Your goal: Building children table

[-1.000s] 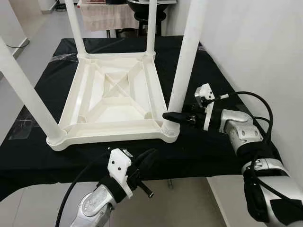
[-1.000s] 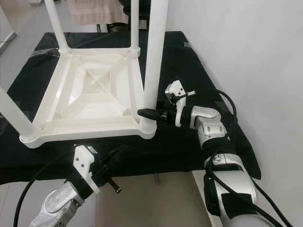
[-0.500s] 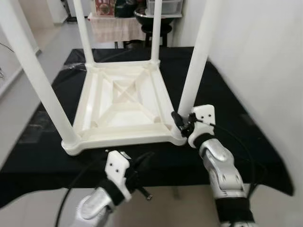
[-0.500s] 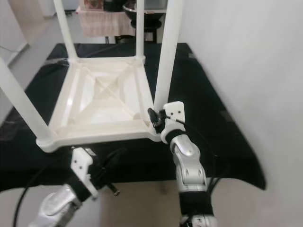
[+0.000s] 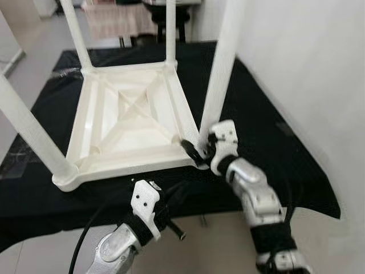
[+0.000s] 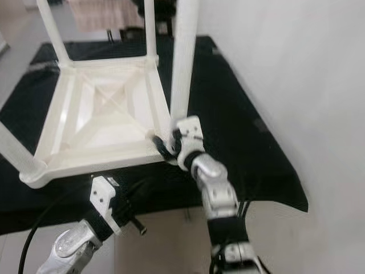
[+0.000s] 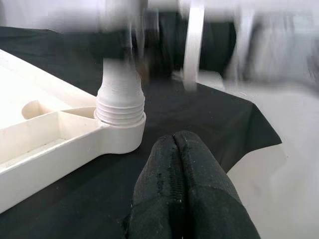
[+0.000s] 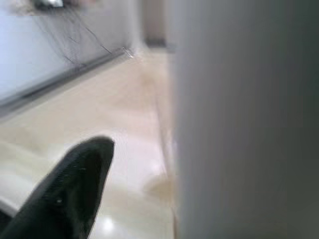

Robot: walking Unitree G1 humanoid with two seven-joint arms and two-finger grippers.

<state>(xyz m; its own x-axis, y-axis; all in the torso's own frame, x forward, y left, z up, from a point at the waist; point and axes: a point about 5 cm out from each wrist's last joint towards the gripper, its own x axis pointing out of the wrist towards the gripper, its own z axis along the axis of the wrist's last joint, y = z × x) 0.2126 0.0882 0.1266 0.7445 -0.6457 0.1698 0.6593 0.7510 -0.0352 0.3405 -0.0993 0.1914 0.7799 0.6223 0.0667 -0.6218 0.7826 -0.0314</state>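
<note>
Lying: white plastic children's table (image 5: 128, 123), upside down on a black cloth (image 5: 268, 137), centre-left of the left eye view.
Orientation: underside of the top faces up, showing crossed stiffening ribs; its four legs point straight up, long axes vertical, running out past the top edge of the frame.
Legs: near-right leg (image 5: 219, 74) rises from a ribbed socket (image 7: 119, 107) at the near-right corner; near-left leg (image 5: 25, 128) stands at the lower left corner; two far legs (image 5: 77, 34) stand at the back corners in the upper part of the frame.
Right gripper: right gripper (image 5: 194, 154) sits at the foot of the near-right leg, just right of centre, its silver arm reaching up from the lower right; one black finger (image 8: 70, 191) lies just beside the pale leg in the right wrist view, which is blurred. Fingers appear spread about the leg base; whether they touch it cannot be told.
Left gripper: left gripper (image 7: 182, 184) hangs low in the lower centre of the left eye view, in front of the cloth's near edge, apart from the table; fingers pressed together, nothing between them, pointing toward the near-right corner socket.
Surroundings: white wall (image 5: 308, 68) along the right side; pale floor (image 5: 34, 34) at upper left; a towel-draped stand (image 5: 117, 20) beyond the cloth at top.
</note>
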